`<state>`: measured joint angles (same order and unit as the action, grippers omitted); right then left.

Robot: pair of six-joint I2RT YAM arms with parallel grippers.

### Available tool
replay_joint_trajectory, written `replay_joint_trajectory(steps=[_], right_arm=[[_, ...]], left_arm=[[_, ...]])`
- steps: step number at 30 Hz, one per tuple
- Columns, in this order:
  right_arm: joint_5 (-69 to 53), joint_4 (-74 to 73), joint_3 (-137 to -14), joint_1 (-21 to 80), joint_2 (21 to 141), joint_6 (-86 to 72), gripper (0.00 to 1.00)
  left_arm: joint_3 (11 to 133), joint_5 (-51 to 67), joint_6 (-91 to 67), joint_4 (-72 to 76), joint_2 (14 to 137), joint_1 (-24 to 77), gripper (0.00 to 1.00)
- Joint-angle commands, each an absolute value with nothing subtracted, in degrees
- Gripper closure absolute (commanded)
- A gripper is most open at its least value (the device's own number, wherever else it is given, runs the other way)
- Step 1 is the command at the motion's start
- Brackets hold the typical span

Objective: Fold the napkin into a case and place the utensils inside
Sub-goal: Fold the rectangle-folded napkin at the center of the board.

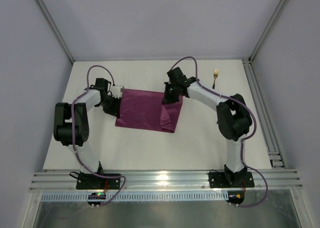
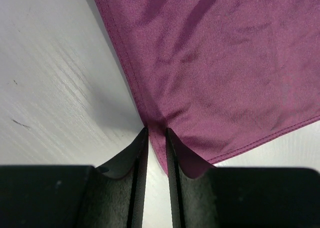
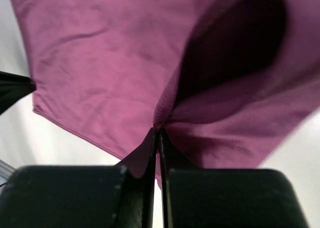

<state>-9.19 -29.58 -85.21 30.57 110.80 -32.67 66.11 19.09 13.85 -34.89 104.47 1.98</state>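
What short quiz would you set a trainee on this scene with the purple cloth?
1. True or false: the fork lies on the napkin.
2. The right tool is: A) shut on a raised fold of the napkin, B) holding the fork, C) wide open.
3. Fill in: the napkin's colour is ___.
Key: 1 false, it lies apart on the bare table. 2 A. 3 magenta-purple.

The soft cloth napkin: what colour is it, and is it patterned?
Plain magenta-purple napkin, unpatterned; clearest in the left wrist view.
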Motion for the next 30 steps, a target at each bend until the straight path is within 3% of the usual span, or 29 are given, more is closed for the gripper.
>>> replay_joint_trajectory(steps=[1,9,30], right_arm=[[-13.09,-26.99,-93.85,35.4,119.06,-39.18,0.96],[-15.47,-22.95,-109.23,42.27,130.24,-46.74,0.96],[-15.03,-10.11,-111.88,45.17,138.07,-63.19,0.96]], left_arm=[[65.04,18.55,13.8,-32.96,105.56,1.85,0.78],[64.51,18.81,14.15,-32.08,105.99,1.67,0.8],[64.42,19.6,14.06,-31.99,106.52,1.67,0.82]])
